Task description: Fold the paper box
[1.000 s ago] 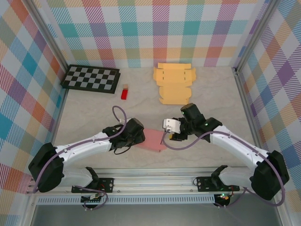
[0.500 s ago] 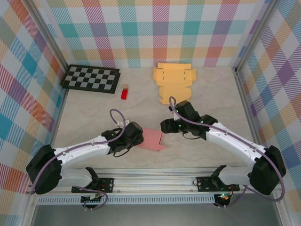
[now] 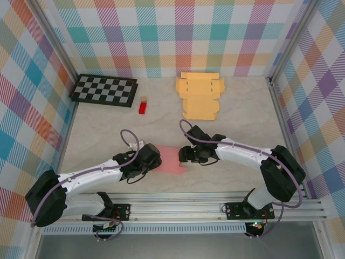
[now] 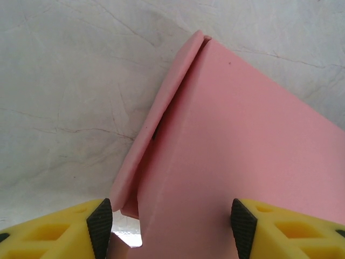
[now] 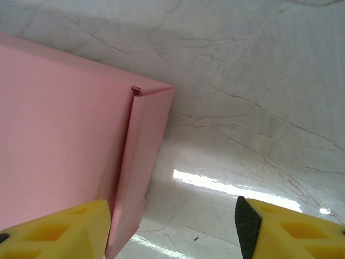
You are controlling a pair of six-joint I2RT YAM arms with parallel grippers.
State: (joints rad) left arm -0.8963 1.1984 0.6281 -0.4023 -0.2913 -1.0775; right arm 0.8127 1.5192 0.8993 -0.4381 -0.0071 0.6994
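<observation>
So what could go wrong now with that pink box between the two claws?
The pink box lies loose on the table, with the left gripper and right gripper both open, so a push might slide it instead of folding it. Its side flap stands slightly ajar and could spring back or crumple.

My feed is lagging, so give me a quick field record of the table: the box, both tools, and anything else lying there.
pink paper box: lying low at mid-table between the two tools, with a narrow creased flap along each side edge
left tool: open, fingers straddling the box's left flap
right tool: open, one finger over the box's right edge, the other over bare table
yellow box blank: unfolded, flat, far side
checkerboard: far left corner
red block: small, between checkerboard and blank
</observation>
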